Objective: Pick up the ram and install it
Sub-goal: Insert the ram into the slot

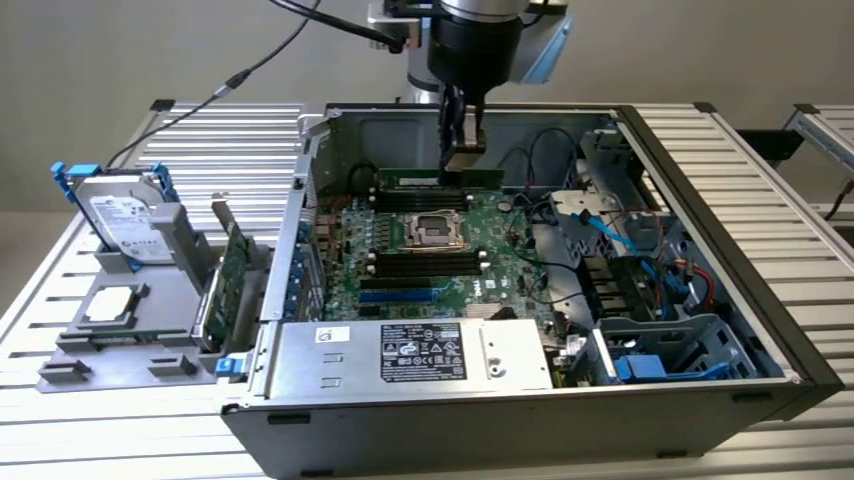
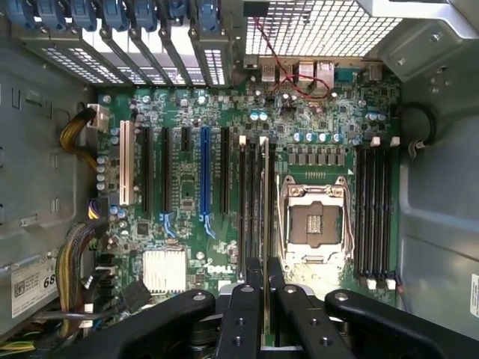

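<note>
Slatted aluminium table [image 1: 120, 440] stands before a plain grey wall. Well off from the gripper, toward the exterior view's left, a grey fixture [image 1: 80, 345] holds a hard drive [image 1: 123, 222] in blue rails, a processor chip [image 1: 114, 303] lying flat, and a green expansion card [image 1: 230, 285] standing on edge. Under the gripper lies an open computer case [image 1: 534, 440] containing the motherboard [image 1: 400, 270]. The gripper [image 1: 463, 160] [image 2: 266, 268] reaches down into the case, its fingers [image 2: 241, 314] clamped on the ram [image 1: 414, 179] [image 2: 266, 202]. The ram stands on edge along the black memory slots [image 2: 251, 202] just beside the bare CPU socket [image 1: 437, 228]; whether it is seated I cannot tell. Nearer the camera sits the power supply [image 1: 414, 352], and off toward the exterior view's right a drive cage [image 1: 667, 350] with blue parts.
</note>
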Available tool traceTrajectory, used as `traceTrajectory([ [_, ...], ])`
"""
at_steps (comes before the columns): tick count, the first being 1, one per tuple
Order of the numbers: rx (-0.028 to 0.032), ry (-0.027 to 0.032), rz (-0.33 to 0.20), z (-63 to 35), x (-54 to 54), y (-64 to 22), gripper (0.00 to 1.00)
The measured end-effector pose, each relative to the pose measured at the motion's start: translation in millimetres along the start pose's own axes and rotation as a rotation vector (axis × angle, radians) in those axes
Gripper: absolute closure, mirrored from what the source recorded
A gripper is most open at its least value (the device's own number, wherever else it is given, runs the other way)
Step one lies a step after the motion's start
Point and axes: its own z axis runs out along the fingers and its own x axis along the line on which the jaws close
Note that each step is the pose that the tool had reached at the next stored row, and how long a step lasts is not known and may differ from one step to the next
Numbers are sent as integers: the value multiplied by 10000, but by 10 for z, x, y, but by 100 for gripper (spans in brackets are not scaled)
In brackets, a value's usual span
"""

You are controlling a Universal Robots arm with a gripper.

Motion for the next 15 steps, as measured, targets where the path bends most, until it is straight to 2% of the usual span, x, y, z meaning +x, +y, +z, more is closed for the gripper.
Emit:
traceTrajectory([
  [5,-1,107,5,79,1,-2,86],
  [8,0,146,9,133,1,-5,86],
  [15,0,163,10,262,2,-9,86],
])
